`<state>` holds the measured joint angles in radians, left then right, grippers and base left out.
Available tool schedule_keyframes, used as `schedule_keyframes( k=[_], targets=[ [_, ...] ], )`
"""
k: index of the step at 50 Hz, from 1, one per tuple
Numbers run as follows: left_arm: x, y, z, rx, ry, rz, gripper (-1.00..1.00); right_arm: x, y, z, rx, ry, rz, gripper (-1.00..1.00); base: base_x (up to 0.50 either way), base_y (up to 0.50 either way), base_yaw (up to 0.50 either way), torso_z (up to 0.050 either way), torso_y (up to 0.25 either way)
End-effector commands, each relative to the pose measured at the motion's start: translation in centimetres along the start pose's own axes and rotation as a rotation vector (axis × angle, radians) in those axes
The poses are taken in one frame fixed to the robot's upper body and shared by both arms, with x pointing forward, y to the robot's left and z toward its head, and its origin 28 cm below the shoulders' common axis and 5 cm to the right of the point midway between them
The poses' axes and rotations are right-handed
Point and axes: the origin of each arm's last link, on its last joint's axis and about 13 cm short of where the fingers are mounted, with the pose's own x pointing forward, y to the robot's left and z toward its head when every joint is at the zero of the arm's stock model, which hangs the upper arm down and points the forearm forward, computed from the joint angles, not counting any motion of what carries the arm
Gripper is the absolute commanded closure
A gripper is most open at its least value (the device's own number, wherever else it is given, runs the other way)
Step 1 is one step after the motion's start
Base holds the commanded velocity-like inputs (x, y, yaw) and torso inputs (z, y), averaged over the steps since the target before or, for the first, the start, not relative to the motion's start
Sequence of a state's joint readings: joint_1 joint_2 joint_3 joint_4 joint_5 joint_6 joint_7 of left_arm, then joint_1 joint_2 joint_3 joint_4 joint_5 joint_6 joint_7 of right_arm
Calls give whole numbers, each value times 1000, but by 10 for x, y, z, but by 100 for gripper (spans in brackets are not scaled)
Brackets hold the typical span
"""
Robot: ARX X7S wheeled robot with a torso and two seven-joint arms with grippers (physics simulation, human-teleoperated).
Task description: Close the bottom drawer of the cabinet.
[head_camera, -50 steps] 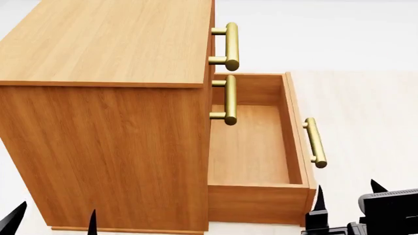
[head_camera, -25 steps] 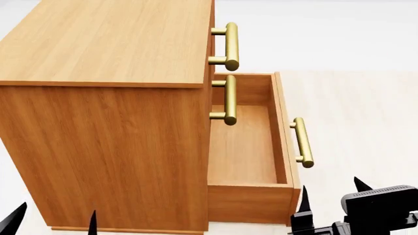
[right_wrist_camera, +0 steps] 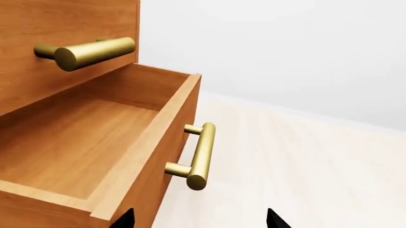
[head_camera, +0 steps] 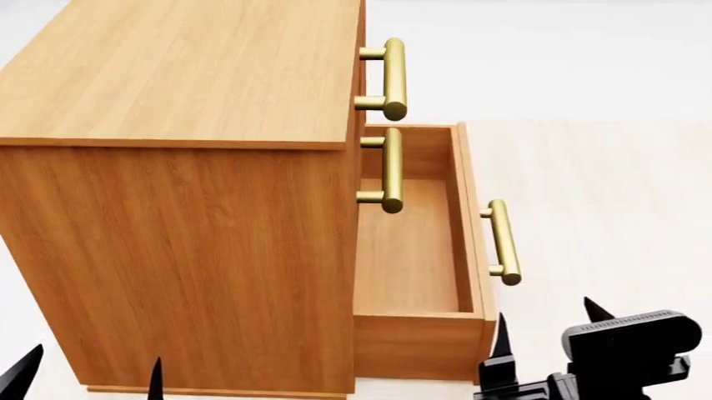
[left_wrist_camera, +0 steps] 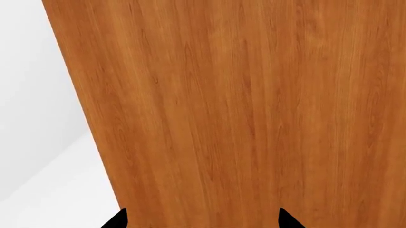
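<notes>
bottom drawer (head_camera: pixel 414 250) part open, sticking out of cabinet (head_camera: pixel 178 208) | right gripper (head_camera: pixel 545 350) spread, at drawer front corner | left gripper (head_camera: pixel 89 379) spread, facing cabinet side | floor (head_camera: pixel 612 183) bare beyond

A pale cream plank floor (head_camera: pixel 623 192) with faint wood grain spreads out in the head view. Farther back it meets a plain white wall (head_camera: pixel 556 58), bare and evenly lit. The right wrist view shows the same floor (right_wrist_camera: pixel 304 156) under the white wall (right_wrist_camera: pixel 285 47). Lighting is soft, shadows faint.
</notes>
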<state>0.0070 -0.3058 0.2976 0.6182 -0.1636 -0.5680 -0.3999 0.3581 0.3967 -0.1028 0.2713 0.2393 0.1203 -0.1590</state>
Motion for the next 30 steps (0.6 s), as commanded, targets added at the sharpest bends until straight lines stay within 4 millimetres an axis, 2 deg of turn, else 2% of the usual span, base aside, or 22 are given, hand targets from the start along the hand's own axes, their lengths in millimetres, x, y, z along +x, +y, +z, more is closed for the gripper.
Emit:
schedule_keyframes(
  k=[1,19,30],
  targets=[
    [3,1,3,-30,-18,2,-100,2,9,-9,25,13,34,-100,0,0,0,0,0],
    [2,2,3,-28,-20,4,-100,10,19,-20,35,14,60,-100,0,0,0,0,0],
    [1,3,2,-29,-18,7,-100,12,24,-17,31,12,78,-100,0,0,0,0,0]
  ],
)
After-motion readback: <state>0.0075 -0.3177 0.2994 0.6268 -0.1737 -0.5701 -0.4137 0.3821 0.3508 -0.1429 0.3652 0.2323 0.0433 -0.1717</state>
